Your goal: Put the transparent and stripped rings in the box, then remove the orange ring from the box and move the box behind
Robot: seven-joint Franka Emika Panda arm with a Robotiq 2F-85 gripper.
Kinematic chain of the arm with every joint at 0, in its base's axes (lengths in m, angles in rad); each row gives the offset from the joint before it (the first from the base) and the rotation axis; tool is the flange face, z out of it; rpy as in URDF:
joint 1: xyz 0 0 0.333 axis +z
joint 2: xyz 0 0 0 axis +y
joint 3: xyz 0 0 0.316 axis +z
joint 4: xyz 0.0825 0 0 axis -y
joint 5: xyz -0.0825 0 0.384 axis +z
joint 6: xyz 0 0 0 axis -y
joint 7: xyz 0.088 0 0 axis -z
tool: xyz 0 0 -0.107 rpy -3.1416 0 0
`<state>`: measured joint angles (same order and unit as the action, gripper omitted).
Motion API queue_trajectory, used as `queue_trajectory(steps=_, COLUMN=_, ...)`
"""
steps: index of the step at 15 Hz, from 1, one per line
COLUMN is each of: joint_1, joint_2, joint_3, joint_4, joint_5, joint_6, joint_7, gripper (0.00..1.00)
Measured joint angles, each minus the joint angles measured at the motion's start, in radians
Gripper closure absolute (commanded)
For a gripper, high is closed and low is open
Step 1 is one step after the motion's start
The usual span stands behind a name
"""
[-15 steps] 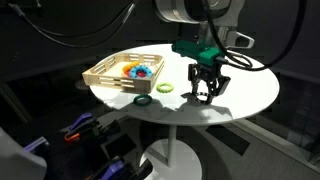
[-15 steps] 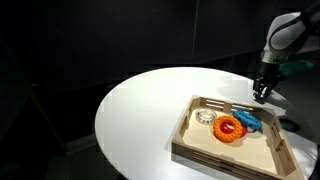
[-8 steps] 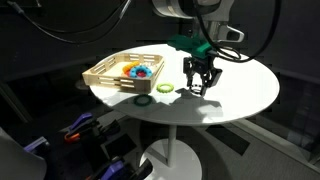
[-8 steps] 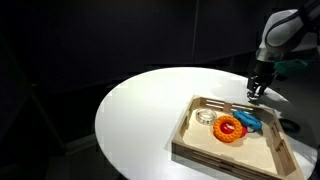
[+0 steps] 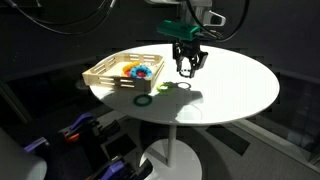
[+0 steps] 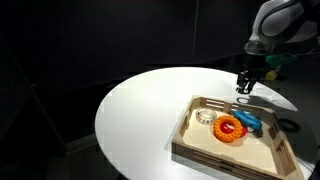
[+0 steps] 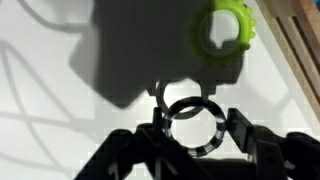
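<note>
Arm reaches in from above, wrist pointing straight down. In both exterior views the claw (image 5: 188, 68) (image 6: 244, 87) hangs clear above the round white worktop (image 5: 240, 90) (image 6: 140, 120), not touching it. In an exterior view it sits at about 2 o'clock from the wooden box (image 6: 220, 155), just off the box's far corner.

Wrist view: the claw (image 7: 192, 125) is closed partway on the striped ring (image 7: 193, 148). One finger (image 7: 240, 128) presses at the ring's 3 o'clock and the other at its 9 o'clock. The ring is dark with paler bands round its rim. It lies flat between the fingers with its hole open to the camera, and the white worktop shows through it.

The green ring (image 7: 225, 30), knobbly at its rim, lies on the worktop at roughly 1 o'clock from the held ring, apart from it. The box's wooden wall (image 7: 300, 40) runs along the frame's 3 o'clock edge.

Box contents, from an exterior view: the orange ring (image 6: 231, 128) at centre, the transparent ring (image 6: 206, 117) touching or just beside it at 10 o'clock, and a blue ring (image 6: 250, 121) against it at 2 o'clock. A dark ring (image 5: 144, 99) lies on the worktop outside the box.
</note>
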<state>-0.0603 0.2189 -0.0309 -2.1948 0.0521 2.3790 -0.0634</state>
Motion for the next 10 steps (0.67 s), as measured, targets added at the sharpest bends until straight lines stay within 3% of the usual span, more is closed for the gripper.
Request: queue_trajectory(steps=10, joint_1=0.067, joint_2=-0.002, joint_3=0.066, joint_4=0.068, joint_5=0.002, joint_6=-0.093, joint_7=0.000, gripper=0.59)
